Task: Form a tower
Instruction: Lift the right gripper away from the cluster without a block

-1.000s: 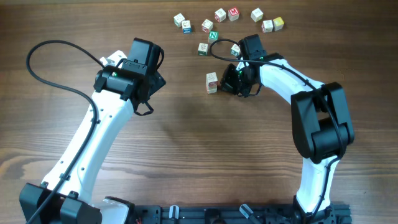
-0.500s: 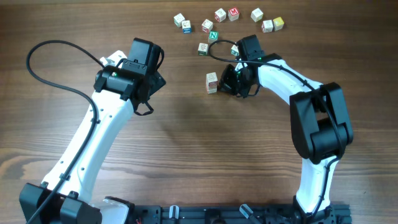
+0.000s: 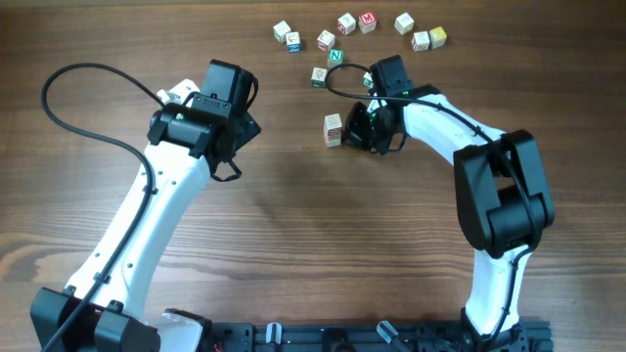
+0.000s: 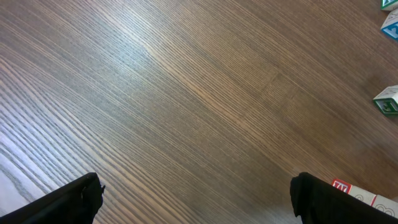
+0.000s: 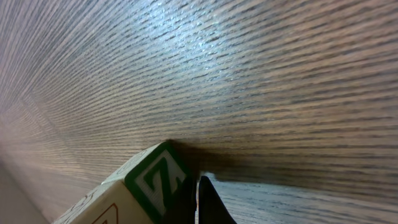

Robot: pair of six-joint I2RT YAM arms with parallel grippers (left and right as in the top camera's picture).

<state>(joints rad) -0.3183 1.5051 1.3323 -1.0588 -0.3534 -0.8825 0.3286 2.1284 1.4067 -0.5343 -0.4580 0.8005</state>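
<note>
The tower [image 3: 334, 129], two small pale cubes stacked, stands in the upper middle of the table. My right gripper [image 3: 366, 125] is shut just to its right, holding nothing. In the right wrist view the closed fingertips [image 5: 205, 202] rest against a cube with a green letter face [image 5: 155, 180]. My left gripper [image 3: 233, 142] hovers well to the left of the tower, open and empty. In its wrist view [image 4: 198, 205] only bare wood lies between the wide-set fingers, and a white cube face with a red mark [image 4: 364, 191] peeks out beside the right finger.
Several loose cubes lie scattered behind the tower, from a white one [image 3: 283, 31] across to a yellow one [image 3: 437, 36]. A green-faced one [image 3: 335, 56] and another [image 3: 320, 75] are the closest. Three loose cubes [image 4: 388, 99] show at the right edge of the left wrist view.
My right gripper has crept slightly left, closer to the tower. The left arm and the cubes have not moved.
</note>
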